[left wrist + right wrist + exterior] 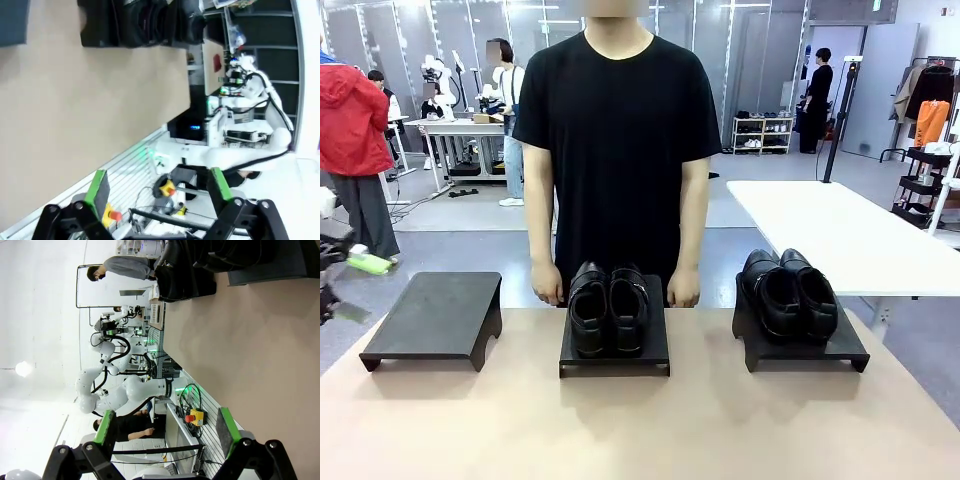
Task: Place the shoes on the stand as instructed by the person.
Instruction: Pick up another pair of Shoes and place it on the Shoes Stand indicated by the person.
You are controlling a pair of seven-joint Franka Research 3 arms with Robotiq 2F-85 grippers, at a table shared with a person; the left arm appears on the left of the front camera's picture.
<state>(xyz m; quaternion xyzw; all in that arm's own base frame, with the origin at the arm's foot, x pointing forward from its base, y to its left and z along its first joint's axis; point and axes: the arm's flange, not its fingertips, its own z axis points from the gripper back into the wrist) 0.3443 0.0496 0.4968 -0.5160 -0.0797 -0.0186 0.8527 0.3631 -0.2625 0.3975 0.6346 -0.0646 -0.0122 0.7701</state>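
- Left stand (438, 312): flat matte-black platform with bent-down legs, bare top, at the left of the tan desk (620, 430).
- Middle stand (616, 352): same build; one pair of shoes (608, 306) side by side on it, glossy black leather, rounded toes toward the far edge. The person (617, 140) stands right behind it at the far edge, hands hanging at the desk edge, no gesture readable.
- Right stand (802, 343): second pair (790, 291) on it, angled slightly, same gloss.
- Left gripper (159, 192): fingers wide, green pads apart, holding nothing, off the desk's near side.
- Right gripper (167, 432): fingers wide, empty, likewise held back.
- Step, as judged: waiting on the person's instruction; both pairs already sit on stands. Next move calls for a pointed target, likely the bare left stand.
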